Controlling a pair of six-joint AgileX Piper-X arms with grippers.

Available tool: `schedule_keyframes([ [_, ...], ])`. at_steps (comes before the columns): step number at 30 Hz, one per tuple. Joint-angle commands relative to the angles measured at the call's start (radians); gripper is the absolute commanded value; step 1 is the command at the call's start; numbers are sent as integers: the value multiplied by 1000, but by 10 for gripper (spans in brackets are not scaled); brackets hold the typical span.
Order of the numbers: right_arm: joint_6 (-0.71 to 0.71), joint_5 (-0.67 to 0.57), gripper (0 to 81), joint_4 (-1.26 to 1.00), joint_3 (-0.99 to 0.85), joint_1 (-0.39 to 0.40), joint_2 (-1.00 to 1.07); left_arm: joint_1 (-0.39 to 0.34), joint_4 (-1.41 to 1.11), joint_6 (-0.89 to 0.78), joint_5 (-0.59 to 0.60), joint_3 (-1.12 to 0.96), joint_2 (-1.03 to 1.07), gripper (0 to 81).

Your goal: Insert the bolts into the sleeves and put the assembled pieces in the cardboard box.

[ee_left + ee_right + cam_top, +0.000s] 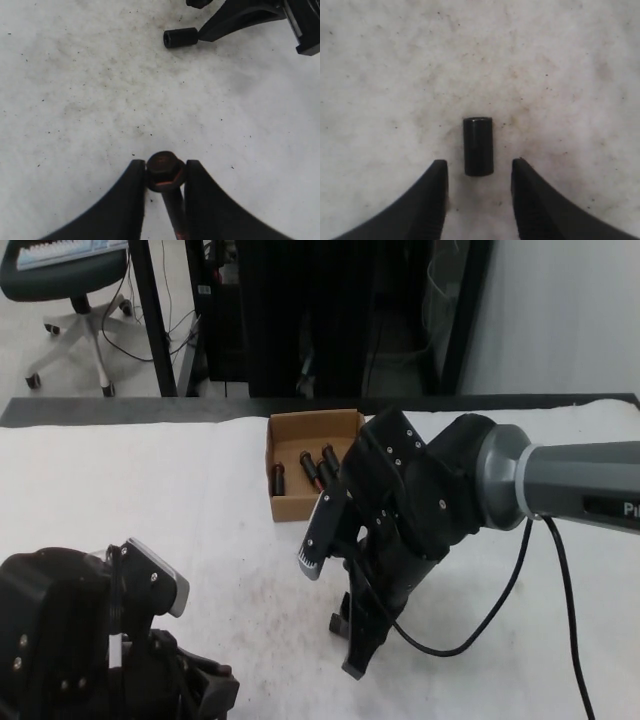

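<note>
My left gripper [165,162] is shut on a dark bolt [166,172], clamped just under its hex head, and hovers over the white bench cover. A short black sleeve [478,146] lies flat on the cover, and the open fingers of my right gripper [480,162] stand on either side of its near end without touching it. The left wrist view has the same sleeve [180,37] farther off, with a right fingertip [235,22] beside it. In the high view the right gripper [355,645] points down at mid-bench. The cardboard box [290,430] behind it holds four dark pieces.
The left arm [90,640] sits at the near left corner of the bench. The right arm's black cable [520,570] trails across the cover at the right. White cover [150,500] stretches open to the left of the box. An office chair stands beyond the bench.
</note>
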Motion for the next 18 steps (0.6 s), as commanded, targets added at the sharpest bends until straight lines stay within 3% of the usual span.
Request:
schedule_keyframes([
  [1, -55, 17, 399, 2, -1, 0, -15, 3, -1, 1, 7, -10, -1, 3],
  [18, -95, 11, 399, -97, -1, 0, 78, 3, -1, 1, 7, -10, -1, 3],
])
